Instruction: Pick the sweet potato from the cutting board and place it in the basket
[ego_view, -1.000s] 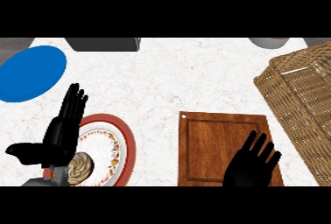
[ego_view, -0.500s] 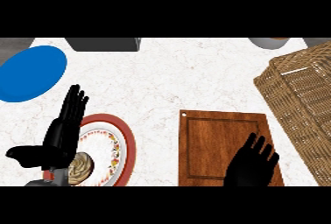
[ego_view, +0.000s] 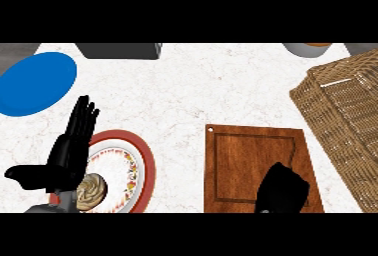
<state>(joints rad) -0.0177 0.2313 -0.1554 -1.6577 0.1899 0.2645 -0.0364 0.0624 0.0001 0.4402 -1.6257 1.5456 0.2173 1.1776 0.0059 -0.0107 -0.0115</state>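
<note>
1. I saw the right hand (ego_view: 282, 189) curled low over the cutting board (ego_view: 251, 160); the sweet potato was hidden, I couldn't tell whether gripped.
2. Left hand (ego_view: 70, 150) rested beside the plate (ego_view: 129, 170), fingers straight together.
3. Basket (ego_view: 343, 120) stood right of the board.

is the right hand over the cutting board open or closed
Shut: the right hand shows curled fingers over the brown wooden cutting board; whether they hold anything is hidden.

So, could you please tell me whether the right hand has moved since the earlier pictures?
Yes. The right hand has edged slightly up the view over the cutting board, fingers now curled.
</note>
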